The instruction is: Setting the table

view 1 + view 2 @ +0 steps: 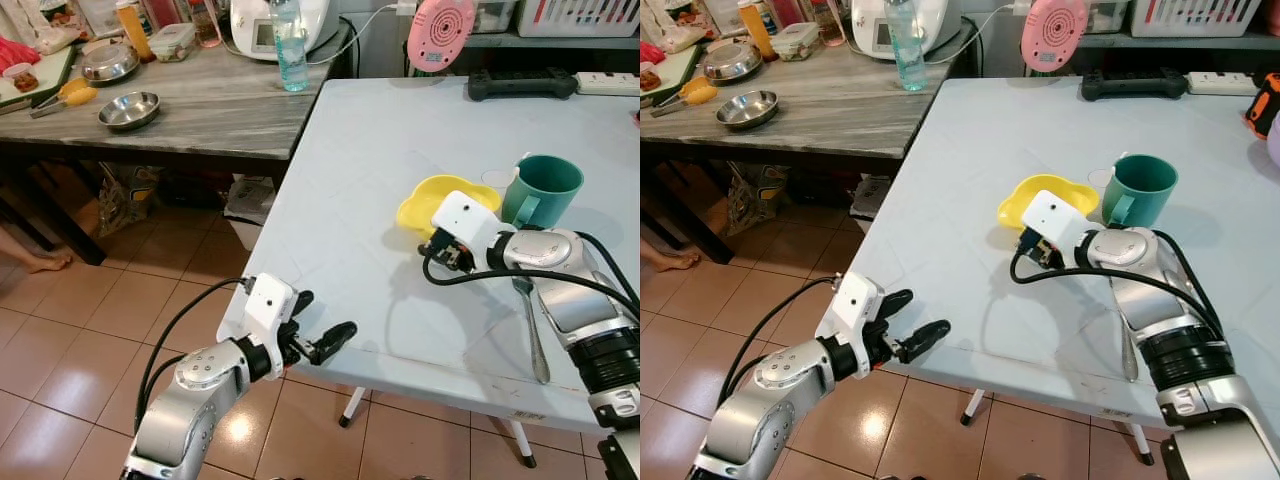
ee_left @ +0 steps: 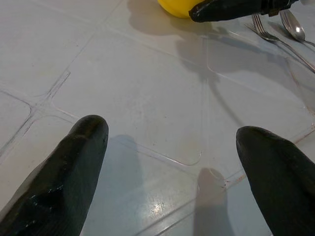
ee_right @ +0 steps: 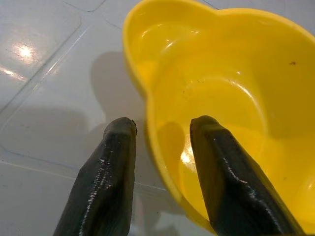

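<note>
Straddling the near rim of the shallow yellow plastic bowl with the wavy, lobed edge [image 3: 221,113], my right gripper [image 3: 162,132] has one black finger [image 3: 106,172] outside above the tabletop and the other [image 3: 231,177] inside the bowl, the jaws parted with the wall between them and not yet pinched on it. From the head camera I see that bowl [image 1: 425,200] sitting on the white plastic folding table [image 1: 350,190], just beside the teal handled mug [image 1: 540,190], with a metal fork [image 1: 530,320] lying on the table under my right forearm and a spoon [image 2: 294,25] next to it in the left wrist view. My left gripper [image 1: 322,338] hovers at the table's near corner with its fingers spread wide and nothing between them, well apart from the bowl. Further off, the grey marble-patterned counter [image 1: 220,110] carries a steel bowl [image 1: 129,109] and a clear water bottle [image 1: 289,45], none of which I need now. I judge the step in hand to be picking up the yellow bowl to put it at a place setting; the task looks early, with bowl, mug and cutlery bunched together. Next I should close the right fingers on the rim, firmly enough that the smooth plastic does not slip, then lift straight up before moving, keeping clear of the mug standing close to the right of it.
</note>
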